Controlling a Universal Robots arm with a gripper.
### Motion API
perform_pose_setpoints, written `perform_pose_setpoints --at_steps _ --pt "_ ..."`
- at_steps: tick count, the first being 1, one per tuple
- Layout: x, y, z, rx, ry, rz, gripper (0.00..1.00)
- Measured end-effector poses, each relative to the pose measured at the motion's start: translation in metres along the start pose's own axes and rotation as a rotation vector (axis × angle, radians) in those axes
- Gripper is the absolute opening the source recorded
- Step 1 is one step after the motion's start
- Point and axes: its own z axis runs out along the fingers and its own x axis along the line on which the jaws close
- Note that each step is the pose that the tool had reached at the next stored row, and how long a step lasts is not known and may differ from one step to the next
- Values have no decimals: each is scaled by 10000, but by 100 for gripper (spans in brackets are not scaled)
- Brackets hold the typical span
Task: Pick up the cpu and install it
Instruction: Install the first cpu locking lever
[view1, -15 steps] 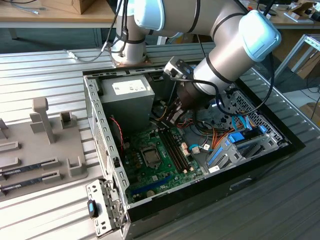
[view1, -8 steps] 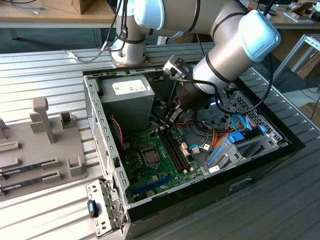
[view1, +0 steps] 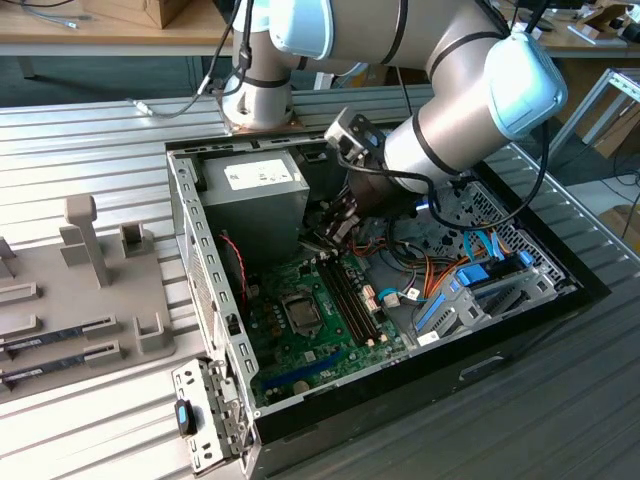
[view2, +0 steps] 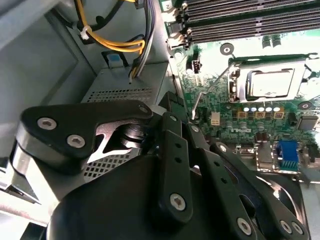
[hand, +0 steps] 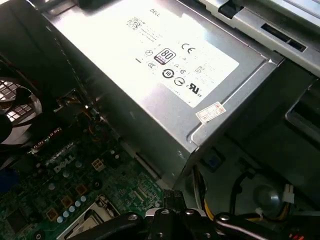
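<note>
Open case (view1: 200, 250) on ribbed bench; cpu (view2: 271, 83) already seated in socket, gripper (view1: 335, 228) above, shut on nothing.

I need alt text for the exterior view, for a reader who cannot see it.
A robot arm reaches into an open computer case, its gripper just above the green motherboard. The cpu lies in the socket, and a grey power supply sits beside the gripper.

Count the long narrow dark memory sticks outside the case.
2. Both lie on the pale grey tray at the exterior view's left: far stick, near stick beside it. More may be cut off.
</note>
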Motion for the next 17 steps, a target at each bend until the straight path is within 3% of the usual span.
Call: perform_pose_setpoints --at_steps 7,17 --pt "36 -10 9 -42 -11 -75 11" --pt "87 -97 67 -41 -9 -76 11"
